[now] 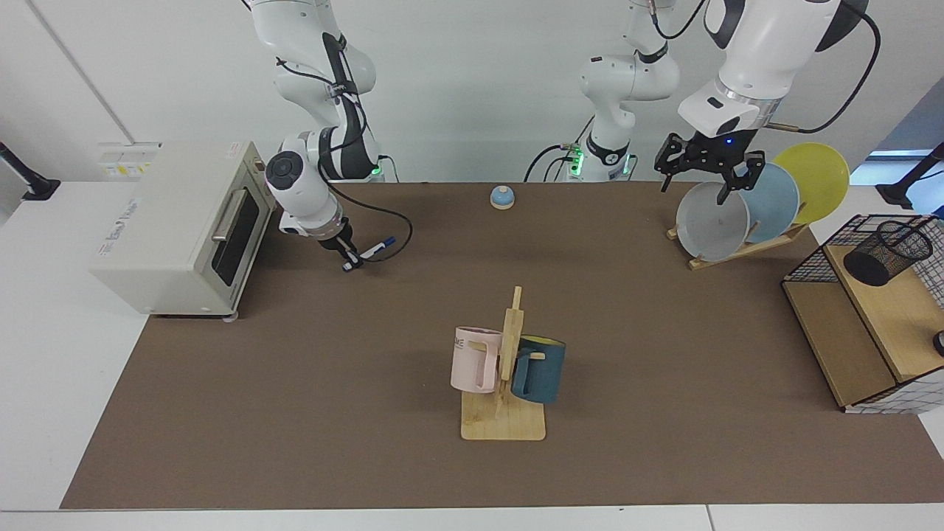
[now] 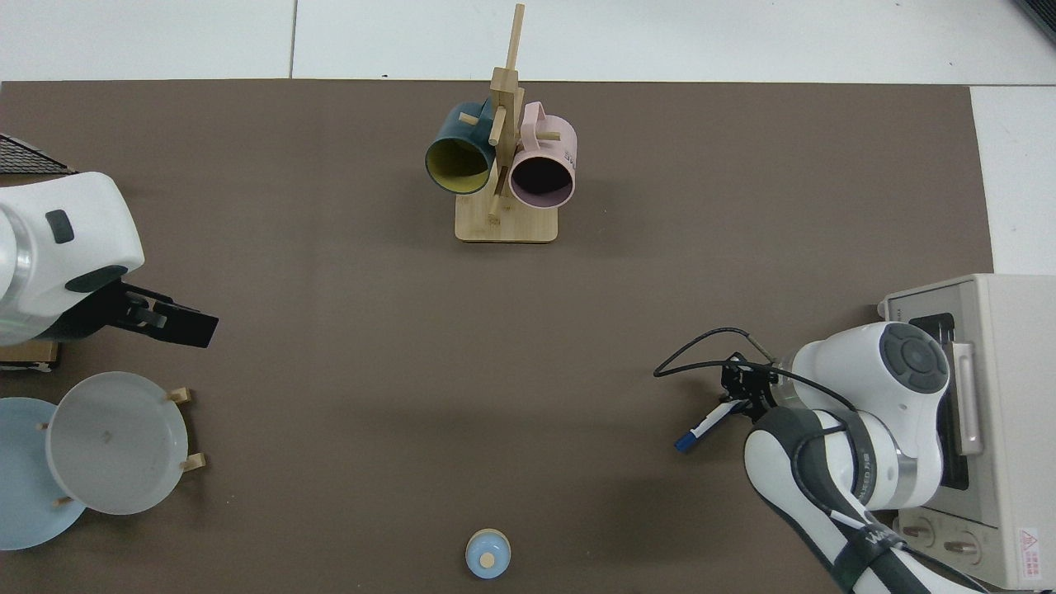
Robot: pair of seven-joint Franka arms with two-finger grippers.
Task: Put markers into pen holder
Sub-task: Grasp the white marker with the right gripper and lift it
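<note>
The marker (image 1: 369, 251) (image 2: 708, 426), white with a blue cap, hangs tilted just above the brown mat, cap end pointing away from the oven. My right gripper (image 1: 352, 259) (image 2: 740, 398) is shut on its tail end, close to the toaster oven. The pen holder (image 1: 885, 252), a small black mesh cup, stands on the wooden shelf at the far side of the table and is outside the top view. My left gripper (image 1: 700, 181) (image 2: 177, 322) hovers open and empty above the plate rack.
A toaster oven (image 1: 177, 225) sits behind the right arm. A wooden mug rack (image 1: 505, 369) with a pink and a blue mug stands mid-table. The plate rack (image 1: 745, 210) holds three plates. There is a blue bell (image 1: 502, 197) and a wire-grid basket (image 1: 811, 262) around the shelf.
</note>
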